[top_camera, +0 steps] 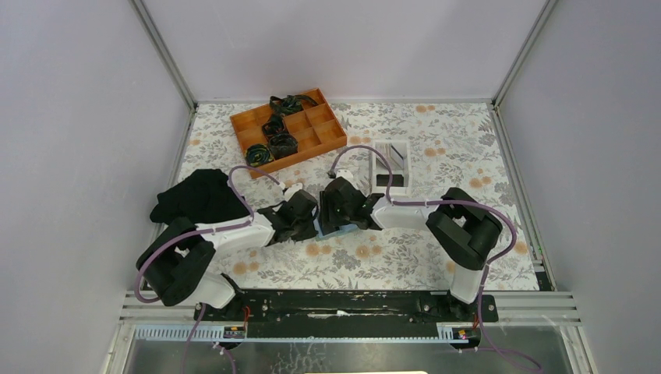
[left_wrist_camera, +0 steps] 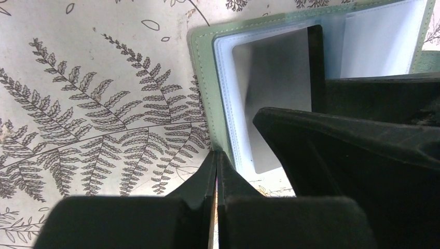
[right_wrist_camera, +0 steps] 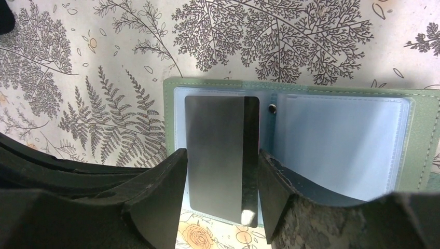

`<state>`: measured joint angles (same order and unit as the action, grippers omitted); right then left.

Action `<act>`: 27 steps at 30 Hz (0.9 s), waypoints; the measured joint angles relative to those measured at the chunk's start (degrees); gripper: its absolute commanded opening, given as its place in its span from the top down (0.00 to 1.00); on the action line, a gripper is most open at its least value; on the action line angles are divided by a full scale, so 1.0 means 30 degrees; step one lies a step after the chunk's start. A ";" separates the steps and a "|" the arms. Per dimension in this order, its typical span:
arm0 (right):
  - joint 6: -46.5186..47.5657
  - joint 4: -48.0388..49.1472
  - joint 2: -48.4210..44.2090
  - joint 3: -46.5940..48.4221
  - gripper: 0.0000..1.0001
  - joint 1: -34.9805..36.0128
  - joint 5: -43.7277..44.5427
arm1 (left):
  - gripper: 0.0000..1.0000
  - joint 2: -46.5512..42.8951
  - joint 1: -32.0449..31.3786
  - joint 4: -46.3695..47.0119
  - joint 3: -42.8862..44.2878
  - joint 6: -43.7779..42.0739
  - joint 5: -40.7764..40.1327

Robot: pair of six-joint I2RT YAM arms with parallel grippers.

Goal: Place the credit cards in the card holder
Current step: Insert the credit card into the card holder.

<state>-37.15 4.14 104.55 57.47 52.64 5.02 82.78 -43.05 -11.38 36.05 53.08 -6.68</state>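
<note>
**Card holder** (right_wrist_camera: 337, 140): sage green, lying open and flat on the tabletop (top_camera: 405, 257) at centre, between the two arms.

**Credit card** (right_wrist_camera: 215, 119): dark, lying in one clear sleeve. Its end toward the right tool appears to overhang the holder's edge.

**Right tool** (right_wrist_camera: 222, 153): jaws parted, flanking the card's long edges. Whether they touch it cannot be told. Nothing is lifted.

**Left tool** (left_wrist_camera: 217, 154): closed on the holder's green edge, pinching it between its fingertips.

**Handling:** the card probably seats best if pushed flat and straight, deeper into the sleeve and away from the right tool. The holder should be pinned so that it does not slide.
</note>
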 measured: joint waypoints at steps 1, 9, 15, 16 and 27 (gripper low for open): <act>0.0007 -0.0131 0.0051 0.0109 0.42 0.0095 0.0189 | 1.00 -0.0051 0.0036 0.0124 -0.0080 0.0015 0.0044; 0.0022 -0.1195 0.0408 0.0925 0.41 0.0721 0.1508 | 1.00 -0.0117 0.0270 0.0838 -0.0372 0.0036 0.0386; 0.0015 -0.2069 0.0670 0.1552 0.40 0.1005 0.2113 | 1.00 -0.0321 0.0379 0.1129 -0.0641 0.0036 0.0532; 0.0022 -0.2149 0.0670 0.1588 0.40 0.1049 0.2171 | 1.00 -0.0386 0.0393 0.1260 -0.0743 0.0036 0.0546; 0.0277 -0.3410 0.1093 0.2594 0.27 0.1778 0.2732 | 1.00 -0.0772 0.0634 0.1749 -0.1268 0.0138 0.0663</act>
<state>-36.32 -6.09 107.83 65.25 57.98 13.21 80.47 -41.15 -6.13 32.25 53.49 -4.69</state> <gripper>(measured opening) 0.729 0.010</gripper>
